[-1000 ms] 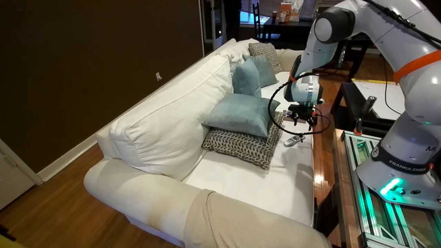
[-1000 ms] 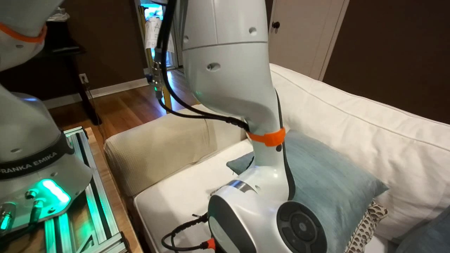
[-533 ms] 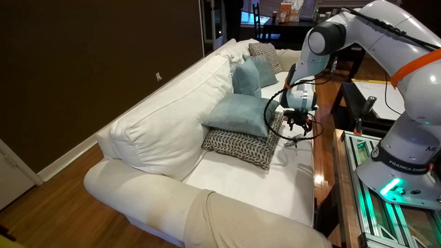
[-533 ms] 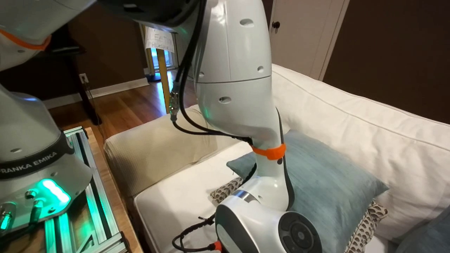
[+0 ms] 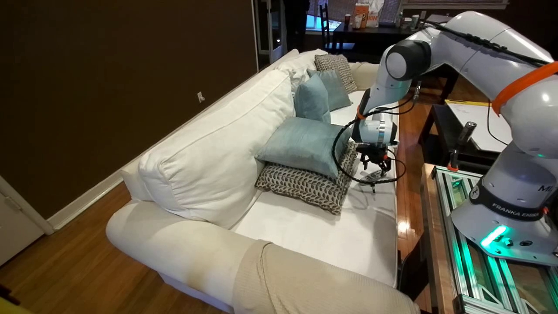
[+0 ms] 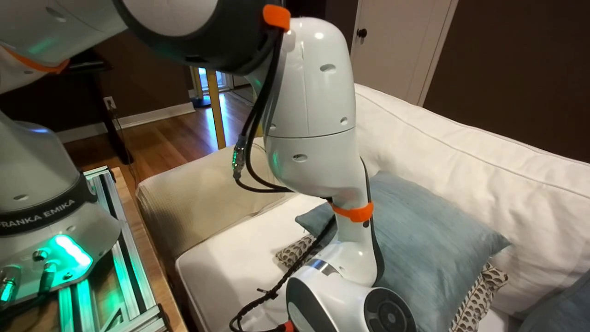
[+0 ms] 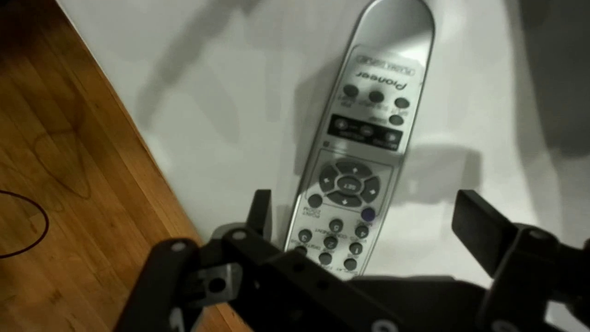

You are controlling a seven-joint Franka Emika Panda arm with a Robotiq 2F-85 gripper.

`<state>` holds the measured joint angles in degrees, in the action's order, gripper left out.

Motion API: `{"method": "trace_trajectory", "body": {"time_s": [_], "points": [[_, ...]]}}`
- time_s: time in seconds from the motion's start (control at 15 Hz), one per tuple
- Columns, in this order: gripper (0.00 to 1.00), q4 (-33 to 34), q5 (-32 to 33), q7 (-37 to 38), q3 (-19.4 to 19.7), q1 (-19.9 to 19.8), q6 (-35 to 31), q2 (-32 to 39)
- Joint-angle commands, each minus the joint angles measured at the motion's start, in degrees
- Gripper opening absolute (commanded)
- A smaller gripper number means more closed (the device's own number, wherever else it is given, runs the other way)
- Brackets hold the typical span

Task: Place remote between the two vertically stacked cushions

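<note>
The remote (image 7: 359, 138) is a slim silver-grey oblong with dark buttons. It lies flat on the white sofa seat, and it also shows in an exterior view (image 5: 370, 177). My gripper (image 7: 364, 203) is open above it, with the remote's lower part between the two fingers, nearer the left one; no contact shows. The gripper also shows in an exterior view (image 5: 377, 167). The light-blue cushion (image 5: 305, 144) lies on the flatter dark-and-pale patterned cushion (image 5: 301, 188), left of the gripper. Both cushions also show in an exterior view, blue (image 6: 428, 235) over patterned (image 6: 479, 299).
A white sofa back cushion (image 5: 218, 148) stands behind the stack. More pillows, two of them blue (image 5: 311, 100), stand farther along. A beige-covered armrest (image 5: 305, 279) closes the near end. The sofa's front edge drops to the wood floor (image 7: 69, 161). A black cable loop hangs by the gripper.
The arm has lowered, bringing my gripper down over the remote and slightly toward the cushions. The light-blue cushion's corner beside the cable loop has shifted a little. The remote stays in place.
</note>
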<state>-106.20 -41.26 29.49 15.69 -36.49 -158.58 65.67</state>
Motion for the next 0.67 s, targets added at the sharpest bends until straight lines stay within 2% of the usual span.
{"method": "trace_trajectory", "body": {"time_s": [0.0, 0.07, 0.13, 0.2, 0.27, 0.33, 0.6], "points": [[1.0, 2.01, -1.44, 0.72, 0.91, 0.39, -1.15, 2.28], [0.99, 2.05, -1.31, 0.95, 1.27, 0.61, -1.11, 2.43], [0.82, 2.19, -1.3, 1.04, 1.4, 0.64, -1.09, 2.58], [0.74, 2.29, -1.26, 1.24, 1.56, 0.73, -1.03, 2.75], [0.7, 2.4, -1.27, 1.53, 1.76, 0.89, -1.18, 2.97], [0.6, 2.51, -1.25, 1.74, 1.86, 0.95, -1.15, 3.12], [0.3, 2.94, -1.1, 2.4, 2.32, 1.29, -1.17, 4.05]]}}
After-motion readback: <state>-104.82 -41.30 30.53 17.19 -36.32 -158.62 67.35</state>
